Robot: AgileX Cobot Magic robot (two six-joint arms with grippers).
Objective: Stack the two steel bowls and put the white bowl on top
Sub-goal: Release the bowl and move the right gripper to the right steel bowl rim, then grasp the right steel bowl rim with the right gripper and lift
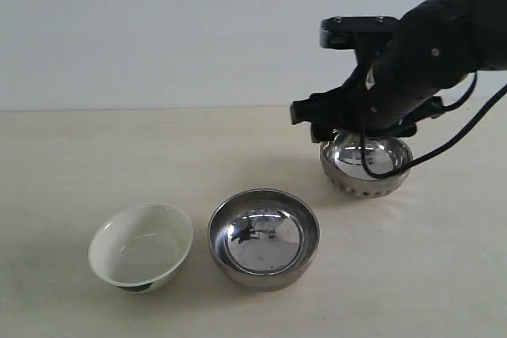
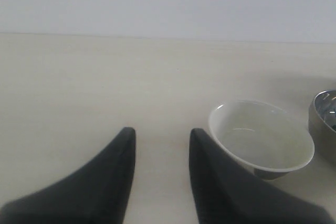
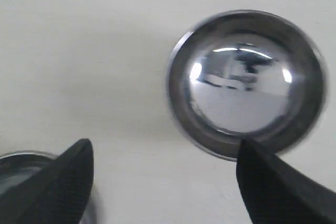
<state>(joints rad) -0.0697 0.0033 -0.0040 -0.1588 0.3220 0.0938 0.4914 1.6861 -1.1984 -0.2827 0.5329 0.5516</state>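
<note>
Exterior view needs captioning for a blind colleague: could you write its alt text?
A black robot arm's pincer hangs at the back rim of a dimpled steel bowl, far right on a pale table. Nearer the camera a smooth steel bowl sits apart, with a white bowl at its left; nothing is stacked.

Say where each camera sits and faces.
Exterior: off the arms, looking down across the table; right arm shows.
Left wrist: low over the table, facing the white bowl; open left gripper shows.
Right wrist: looking down on the dimpled steel bowl; open right gripper shows.
Shared: exterior and left wrist both show the white bowl.
</note>
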